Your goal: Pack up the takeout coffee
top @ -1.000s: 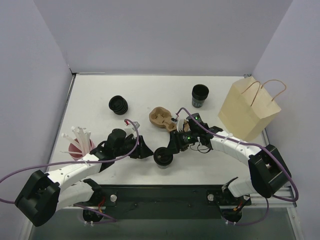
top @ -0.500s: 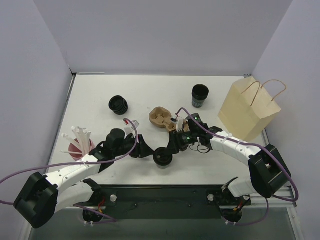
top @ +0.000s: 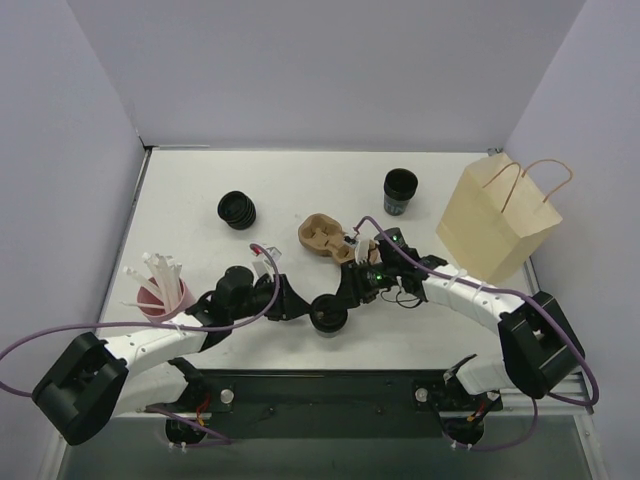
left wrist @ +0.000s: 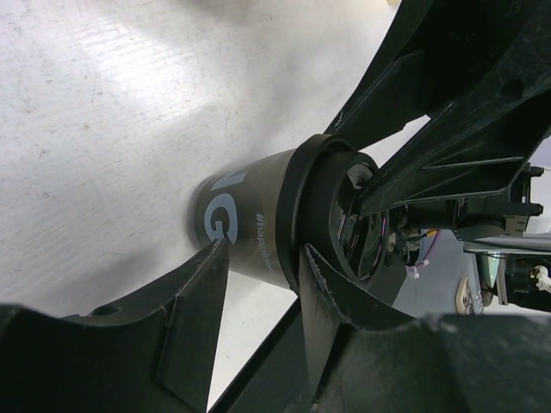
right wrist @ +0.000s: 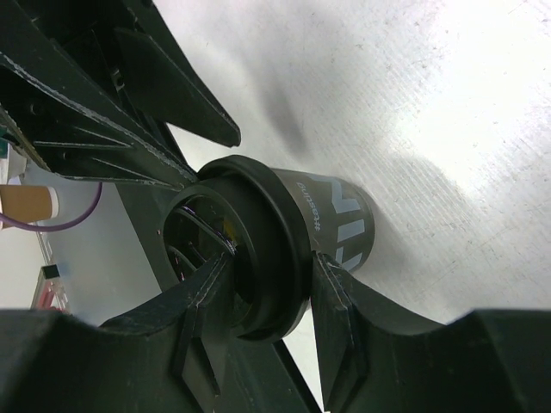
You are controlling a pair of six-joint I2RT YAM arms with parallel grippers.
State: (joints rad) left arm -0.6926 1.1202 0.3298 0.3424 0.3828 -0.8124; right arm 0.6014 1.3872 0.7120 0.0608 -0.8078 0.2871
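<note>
The takeout coffee (top: 327, 315), a small black lidded cup, stands near the table's front middle. My right gripper (top: 345, 298) reaches it from the right and is shut on the lid's rim. In the right wrist view, one finger lies on the lid top and the other under the rim against the takeout coffee (right wrist: 340, 215), with the right gripper (right wrist: 271, 262) pinching that rim. My left gripper (top: 303, 305) comes in from the left. In the left wrist view its fingertips sit astride the upper wall and rim of the takeout coffee (left wrist: 245, 219), and the left gripper (left wrist: 263, 249) still shows a gap.
The brown pulp carrier (top: 325, 237) lies just behind the cup. A paper bag (top: 497, 222) stands at the right, a stack of lidless black cups (top: 400, 190) at the back, loose black lids (top: 237, 209) at back left, and a pink cup of white sticks (top: 160, 285) at left.
My left gripper has slid right up to the cup and its jaws have narrowed. The right gripper and the cup have not moved.
</note>
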